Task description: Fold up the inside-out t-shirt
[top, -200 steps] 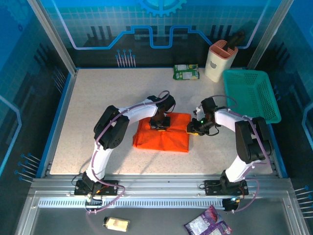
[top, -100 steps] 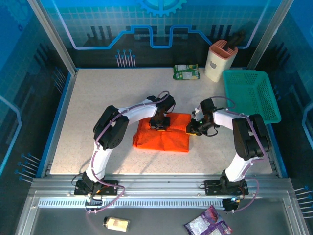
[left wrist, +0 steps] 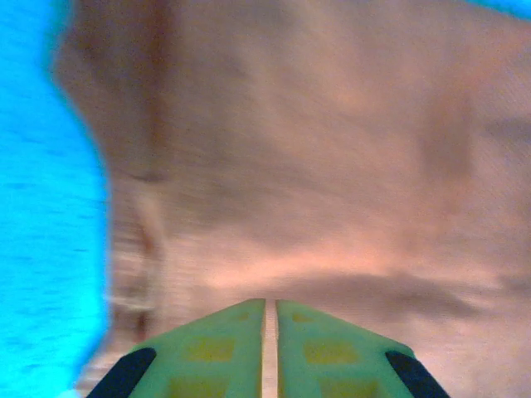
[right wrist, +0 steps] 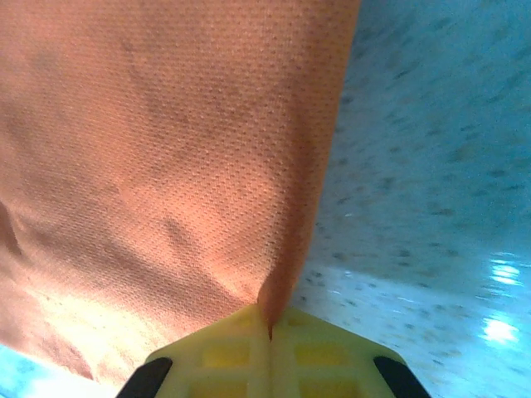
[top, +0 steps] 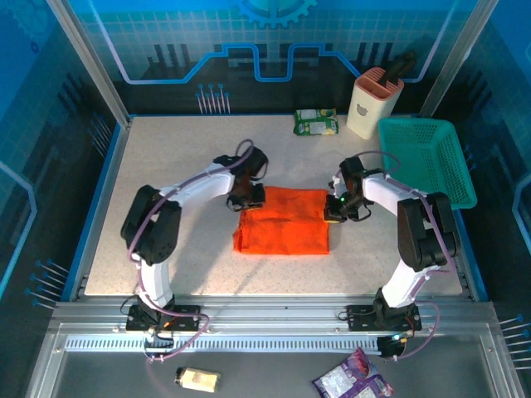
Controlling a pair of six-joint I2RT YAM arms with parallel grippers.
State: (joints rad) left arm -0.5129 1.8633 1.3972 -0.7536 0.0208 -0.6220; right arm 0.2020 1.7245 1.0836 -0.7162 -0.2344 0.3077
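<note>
I see the shirt folded flat in the middle of the desk, its long axis running left to right. My right claw is pinched tight on the shirt's right edge. My left claw sits at its far left corner, fingers nearly together; I cannot tell whether it holds cloth.

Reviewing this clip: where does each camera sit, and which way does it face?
Top external: fixed above and behind the arms, looking down on the speckled table; shows both arms, with the left end effector and right end effector at the bright orange cloth t-shirt.
Left wrist: on the left arm, facing past its green fingers onto blurred orange cloth.
Right wrist: on the right arm, facing past its yellow fingers, which pinch the t-shirt's edge.
Shared: every view includes the t-shirt.
</note>
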